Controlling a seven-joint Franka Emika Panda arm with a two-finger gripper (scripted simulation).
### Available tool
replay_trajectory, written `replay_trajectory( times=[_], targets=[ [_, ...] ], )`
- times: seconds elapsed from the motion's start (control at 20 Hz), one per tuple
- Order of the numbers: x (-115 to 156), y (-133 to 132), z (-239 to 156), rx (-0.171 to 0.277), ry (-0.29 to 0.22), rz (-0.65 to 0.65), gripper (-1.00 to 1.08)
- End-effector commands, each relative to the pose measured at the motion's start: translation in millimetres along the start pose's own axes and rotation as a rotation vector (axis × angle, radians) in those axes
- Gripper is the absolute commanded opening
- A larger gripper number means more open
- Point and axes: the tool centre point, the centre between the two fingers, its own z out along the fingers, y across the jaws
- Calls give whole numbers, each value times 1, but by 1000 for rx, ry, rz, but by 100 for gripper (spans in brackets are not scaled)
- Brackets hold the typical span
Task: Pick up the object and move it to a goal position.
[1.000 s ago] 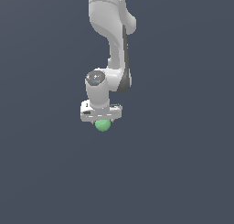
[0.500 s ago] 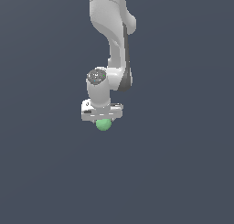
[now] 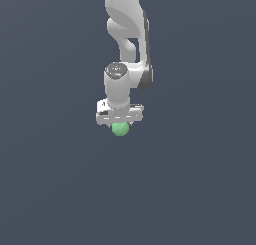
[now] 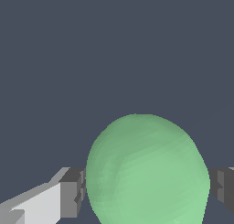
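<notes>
Exterior view: green ball (image 3: pixel 120 129) seen directly below white gripper (image 3: pixel 120 125), at 6 o'clock from wrist flange, centred under crossbar. Ball round; no long axis or heading discernible. Fingers hidden behind ball; grip not resolved here. Plain dark grey backdrop all round.

Wrist view: ball (image 4: pixel 147 170) seated between two dark grey pads (image 4: pixel 75 191), one at 9 o'clock, other at 3 o'clock. Both pads pressed against ball's sides; jaws closed onto ball, gap equal to ball's width.

Plain dark slate-grey backdrop, flat even light, featureless surroundings
</notes>
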Motion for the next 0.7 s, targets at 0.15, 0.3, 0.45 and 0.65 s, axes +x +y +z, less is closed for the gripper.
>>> replay_trajectory(
  times=[0.15,0.3,0.45,0.65],
  targets=[
    [-10,-39,-40,0,-3,-1,-100],
    [-17,-64,-66,-1,-6,-1,-100],
    [-23,-90,-94,-1,-9,-1,-100],
    [-32,-125,-131,-1,-13,-1,-100]
  ],
)
